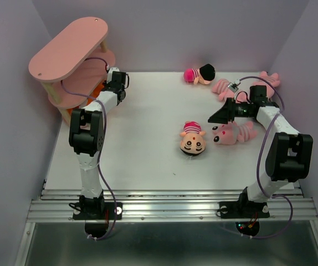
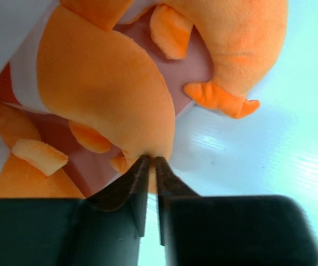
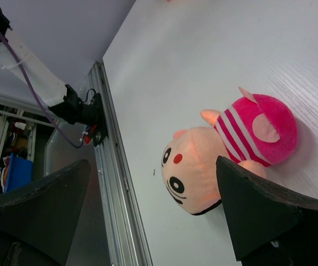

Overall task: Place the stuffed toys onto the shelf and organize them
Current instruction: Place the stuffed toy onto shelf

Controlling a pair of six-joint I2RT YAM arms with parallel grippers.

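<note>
Fabric at an edge of the squishy orange shark is being pinched by the left tool, right tool being held open.

A pink shelf stands in the far left corner. The left arm reaches in under its top board, where an orange toy shows. On the white table one doll lies mid-table and another doll at the back. The right gripper hangs just beside a pink striped animal — two more pink animals lie behind.
</note>
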